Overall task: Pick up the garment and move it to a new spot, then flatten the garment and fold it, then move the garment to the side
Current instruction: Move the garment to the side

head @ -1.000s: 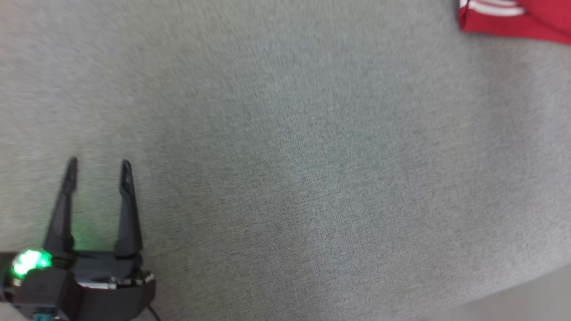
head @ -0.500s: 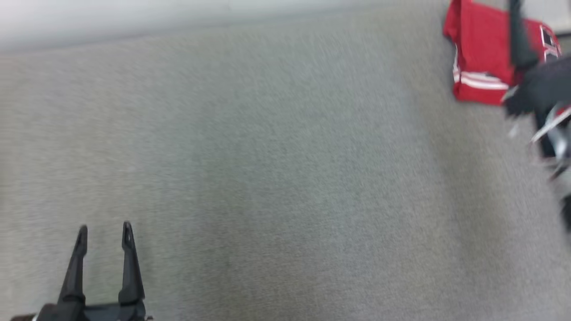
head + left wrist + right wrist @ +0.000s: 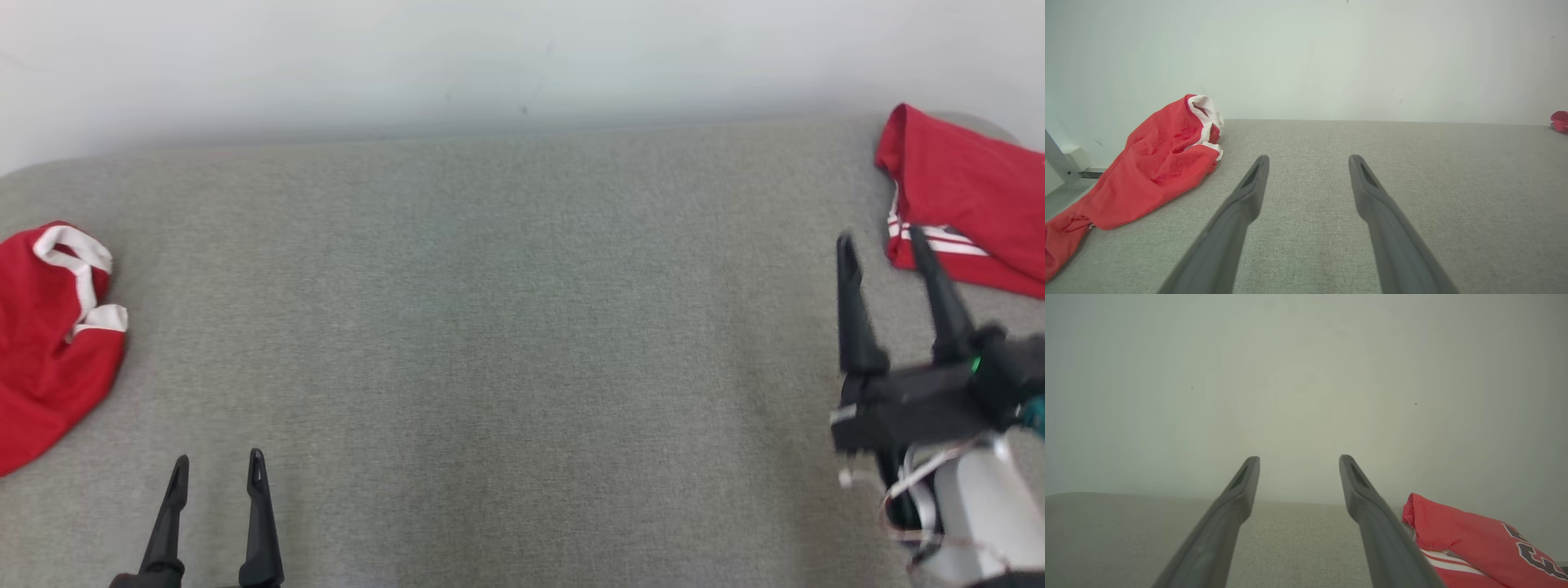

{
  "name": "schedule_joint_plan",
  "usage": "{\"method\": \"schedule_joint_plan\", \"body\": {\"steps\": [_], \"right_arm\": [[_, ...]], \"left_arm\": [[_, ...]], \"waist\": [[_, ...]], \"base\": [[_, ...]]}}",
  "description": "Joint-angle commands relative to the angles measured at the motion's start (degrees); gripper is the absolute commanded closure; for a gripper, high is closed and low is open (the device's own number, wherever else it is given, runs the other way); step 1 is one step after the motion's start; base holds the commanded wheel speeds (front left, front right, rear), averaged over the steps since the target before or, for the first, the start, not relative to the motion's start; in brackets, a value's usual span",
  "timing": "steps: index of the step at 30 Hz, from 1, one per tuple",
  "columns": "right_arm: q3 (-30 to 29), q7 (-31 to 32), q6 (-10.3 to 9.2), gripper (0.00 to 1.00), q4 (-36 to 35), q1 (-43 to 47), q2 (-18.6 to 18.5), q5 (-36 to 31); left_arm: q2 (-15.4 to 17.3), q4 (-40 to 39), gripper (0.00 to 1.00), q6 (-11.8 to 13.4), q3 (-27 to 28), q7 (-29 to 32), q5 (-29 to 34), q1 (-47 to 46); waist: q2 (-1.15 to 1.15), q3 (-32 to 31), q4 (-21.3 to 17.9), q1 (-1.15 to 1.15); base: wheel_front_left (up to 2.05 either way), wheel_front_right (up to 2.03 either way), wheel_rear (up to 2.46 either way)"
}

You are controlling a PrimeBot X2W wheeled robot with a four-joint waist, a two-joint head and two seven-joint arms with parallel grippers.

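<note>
Grey woven tabletop [image 3: 506,327], backed by a plain pale wall [image 3: 490,57] across the top of the head view.

Item 1. Crumpled red garment [image 3: 49,343], white trim at one opening. Position: left edge of the head view, mid-height, lying heaped on the tabletop. In the left wrist view it fills the left side [image 3: 1155,163] and runs down to the bottom left corner.

Item 2. Folded red garment [image 3: 971,204], white stripes, dark lettering on one face. Position: upper right of the head view, at the tabletop's far corner, well apart from Item 1.

Item 3. Left tool [image 3: 218,461]. Position: lower left of the head view, fingers pointing up the frame. Condition: fingers spread, nothing between them. Item 1 lies above and to its left, not touching.

Item 4. Right tool [image 3: 879,237]. Position: right side of the head view. Condition: fingers spread, nothing between them. One fingertip overlaps the striped corner of Item 2 in that view, and contact cannot be told. In the right wrist view the folded garment [image 3: 1470,535] lies just beside the right-hand finger, at lower right.
</note>
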Motion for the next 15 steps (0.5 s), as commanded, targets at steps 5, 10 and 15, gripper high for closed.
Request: {"method": "schedule_joint_plan", "body": {"steps": [5,10,15], "right_arm": [[-1.76,0.01,-0.15,0.0,-2.38,9.24,4.36,-1.19],[-0.02,0.01,-0.15,0.0,-2.15,15.3,7.98,-1.64],[1.41,0.01,-0.15,0.0,-1.81,18.51,10.07,-2.54]], "left_arm": [[-0.08,1.44,0.0,1.16,-0.57,-0.17,0.33,1.1],[-0.08,2.63,0.0,1.84,-0.69,-0.17,0.21,2.0],[-0.07,4.18,0.0,2.07,-0.97,-0.17,0.18,1.63]], "waist": [[0.0,-3.24,2.41,0.01],[0.0,-4.75,2.41,0.01],[0.0,-5.6,2.54,0.01]], "base": [[0.0,0.0,0.0],[0.0,0.0,0.0],[0.0,0.0,0.0]]}}
